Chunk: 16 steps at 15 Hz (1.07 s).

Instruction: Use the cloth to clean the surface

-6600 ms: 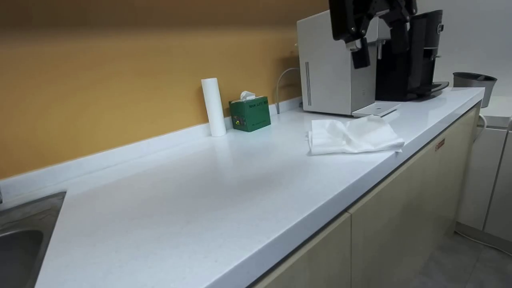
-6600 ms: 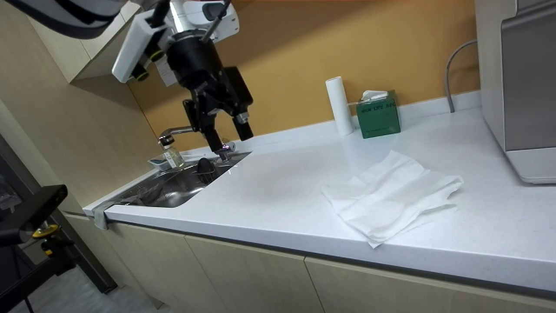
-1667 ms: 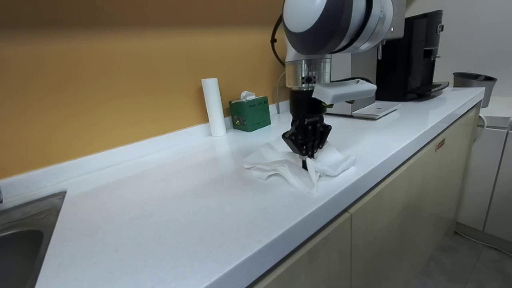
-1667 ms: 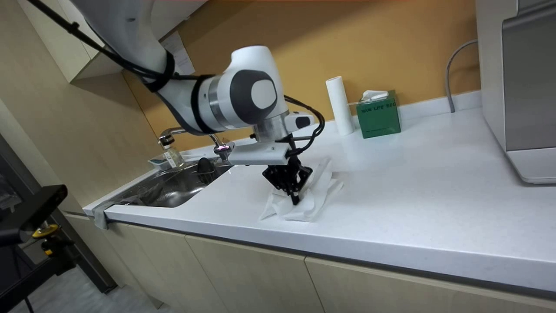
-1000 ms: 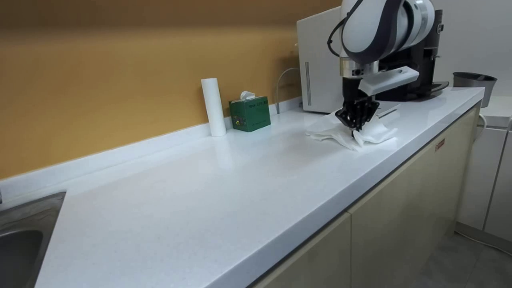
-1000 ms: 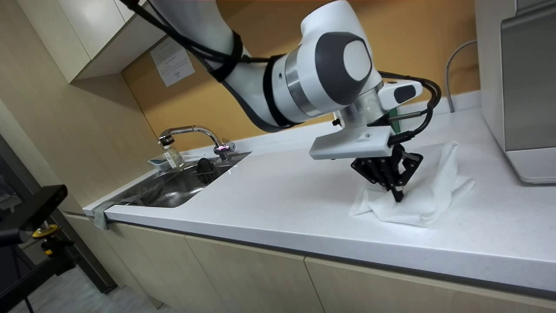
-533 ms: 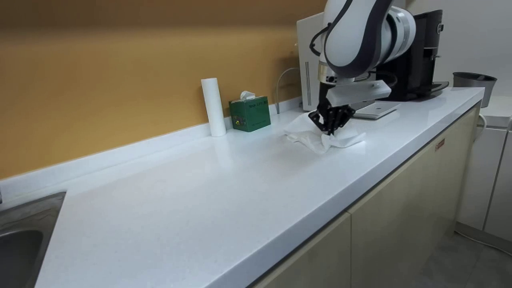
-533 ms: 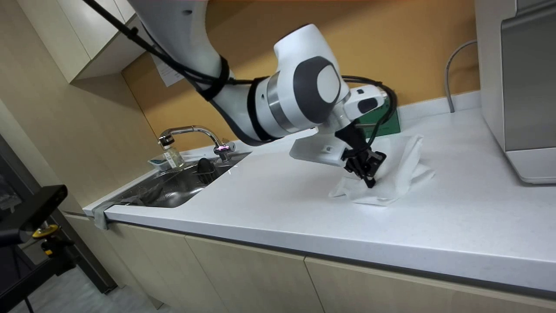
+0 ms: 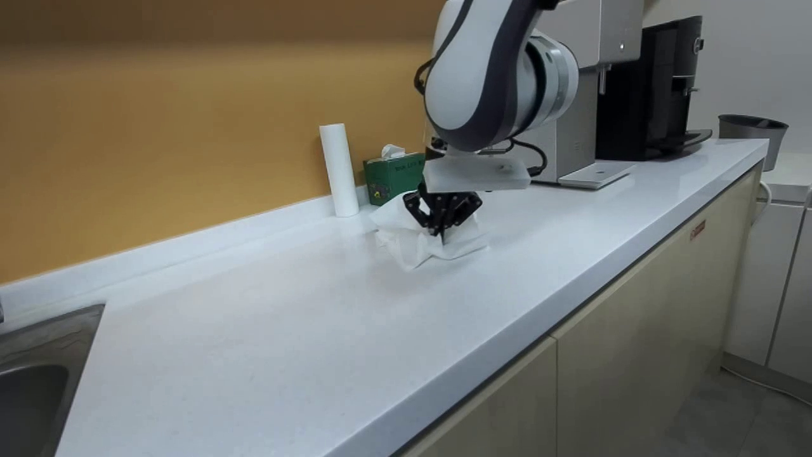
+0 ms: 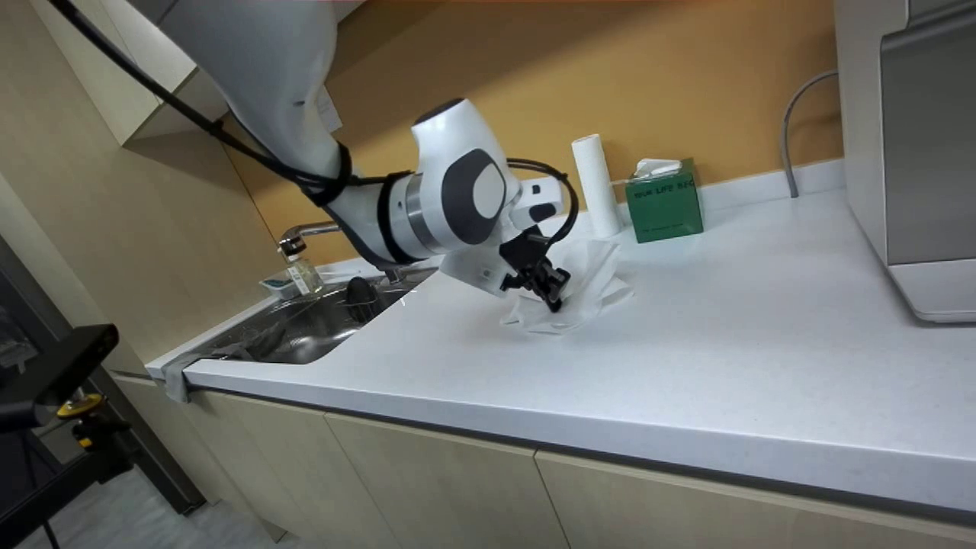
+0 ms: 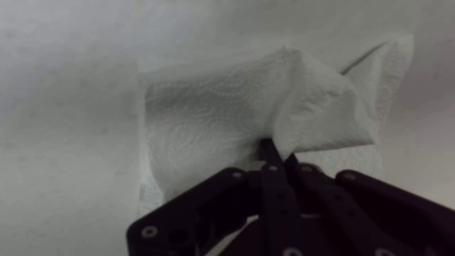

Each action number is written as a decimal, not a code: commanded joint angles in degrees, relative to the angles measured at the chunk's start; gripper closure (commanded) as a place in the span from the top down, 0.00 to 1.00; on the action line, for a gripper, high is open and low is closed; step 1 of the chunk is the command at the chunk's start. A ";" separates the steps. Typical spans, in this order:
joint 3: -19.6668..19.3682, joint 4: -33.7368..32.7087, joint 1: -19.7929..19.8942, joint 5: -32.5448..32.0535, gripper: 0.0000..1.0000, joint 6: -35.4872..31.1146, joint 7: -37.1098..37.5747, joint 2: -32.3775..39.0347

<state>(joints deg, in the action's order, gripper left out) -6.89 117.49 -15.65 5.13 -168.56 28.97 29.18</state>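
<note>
— Your hand point(image 11: 279, 151) is clamped on a pinched fold of the cloth point(image 11: 209, 121), and you've slid it along the surface point(image 9: 254, 355): now nearer the sink point(image 10: 313, 347), where half a second ago you had it farther toward the machine point(image 10: 926, 152).

— What you can see has changed too: your arm point(image 10: 267, 84) hid the roll point(image 10: 596, 187) in an exterior view then, and you have it in sight there now.

— And the cloth, as you hold it, is white and rumpled, with a dimpled pattern in the wrist view. It lies on the surface, drawn up into a ridge where you grip it.

— Just past your hand there, you have a flap folded over, and another fold running out to a corner at the right. That view is dim, so finer creases escape you.

— As for room: nearest your cloth the roll stands on end at the back, with the box point(image 10: 665, 206) beside it.

— In front, a strip of white surface lies between the cloth and the front edge point(image 10: 457, 410). More of it reaches to the sink one way and the machine the other, both well apart from your hand.
</note>
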 commanded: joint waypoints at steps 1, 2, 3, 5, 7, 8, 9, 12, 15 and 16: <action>5.15 -0.39 0.32 2.81 0.01 7.59 -1.67 -0.17; 5.47 0.30 0.24 2.51 0.01 10.51 -2.01 -1.85; 4.74 1.51 -0.25 1.44 0.01 13.64 -1.37 -3.82; 2.35 3.54 -1.23 -1.75 0.01 19.67 1.44 -6.82; 0.59 5.33 -0.73 -5.80 0.01 23.32 2.57 -8.81; -0.18 5.96 -0.25 -7.58 0.01 24.60 3.16 -9.39; -1.19 6.61 0.22 -9.56 0.01 25.14 4.05 -9.79; -3.94 6.96 2.02 -13.86 0.01 25.06 7.54 -9.36; -4.73 5.50 3.81 -14.92 0.01 24.42 9.75 -7.83; -4.65 5.18 4.17 -14.93 0.01 24.50 10.33 -7.54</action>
<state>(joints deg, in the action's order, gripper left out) -11.38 123.38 -12.25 -8.04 -144.17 34.71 20.57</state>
